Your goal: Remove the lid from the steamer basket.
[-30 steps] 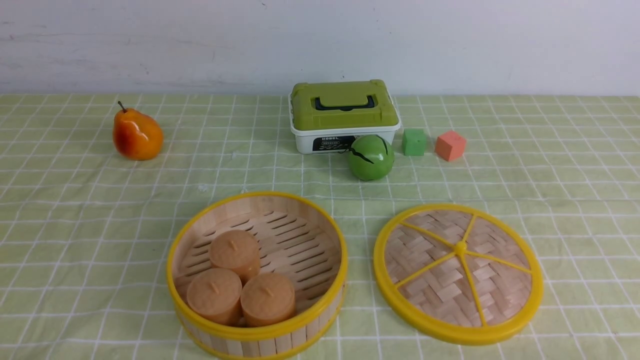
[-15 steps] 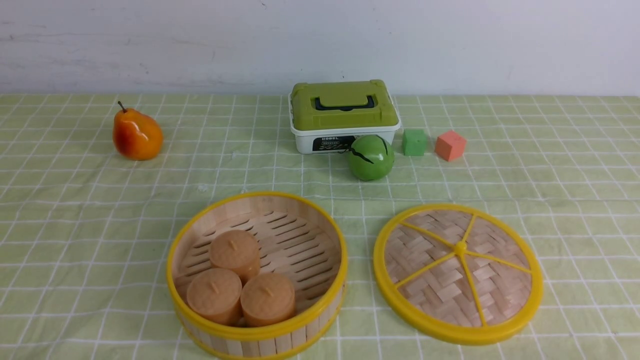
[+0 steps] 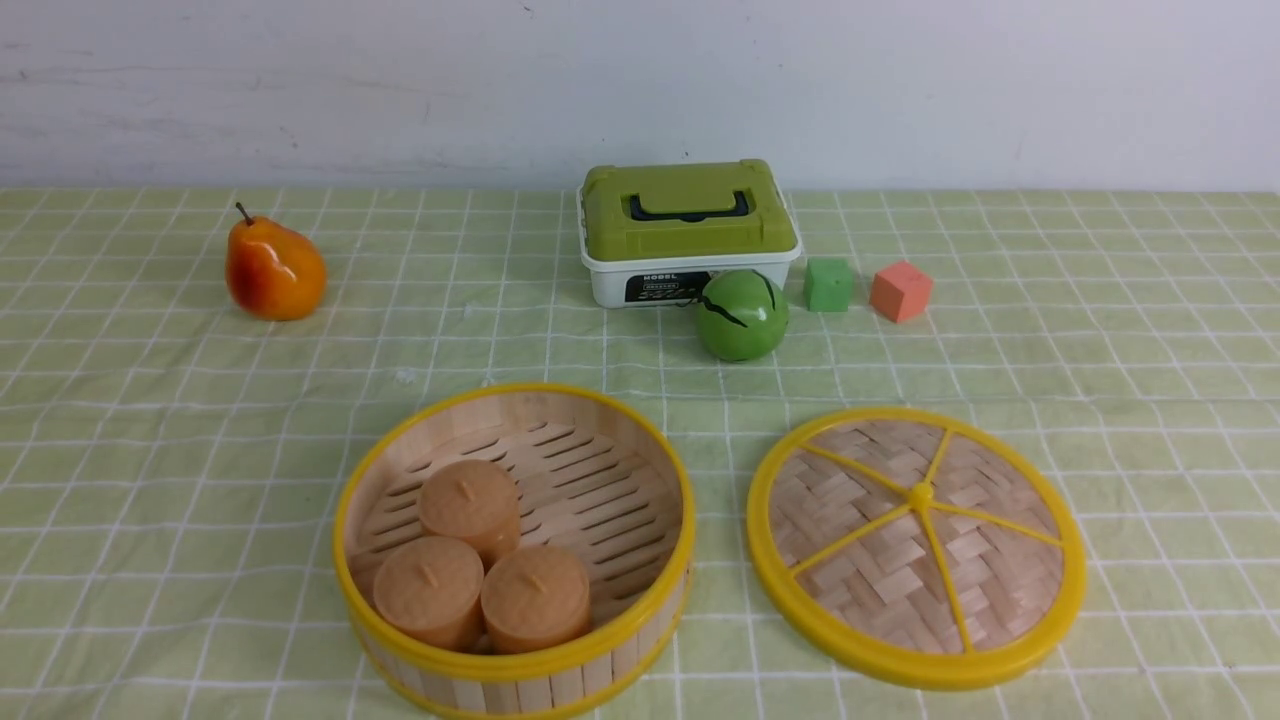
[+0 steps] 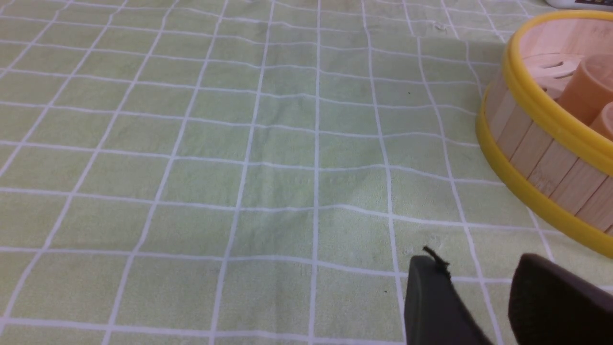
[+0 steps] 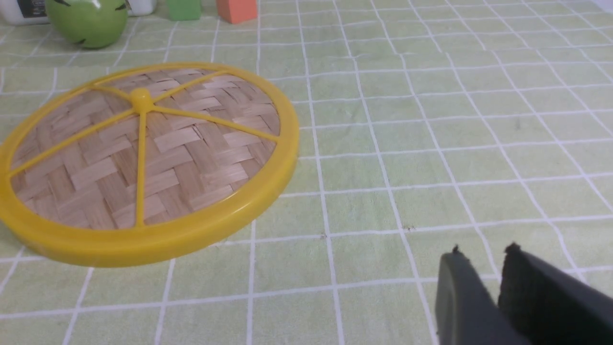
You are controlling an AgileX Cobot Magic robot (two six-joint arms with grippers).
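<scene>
The steamer basket (image 3: 520, 688) stands uncovered at the front centre-left, with three tan candle-like cylinders (image 3: 470, 500) inside. The lid (image 3: 915, 560) lies flat on the cloth just right of the basket, apart from it, knob up. Neither gripper shows in the front view. In the left wrist view my left gripper (image 4: 479, 261) is open and empty over bare cloth, with the basket (image 4: 527, 143) off to one side. In the right wrist view my right gripper (image 5: 483, 252) has its fingers slightly apart and empty, away from the lid (image 5: 143, 153).
At the back stand a white box with a green handled lid (image 3: 688, 232), a green ball (image 3: 742, 314), a green cube (image 3: 829, 284) and an orange cube (image 3: 900, 291). An orange pear (image 3: 275, 270) sits at the back left. A green checked cloth covers the table.
</scene>
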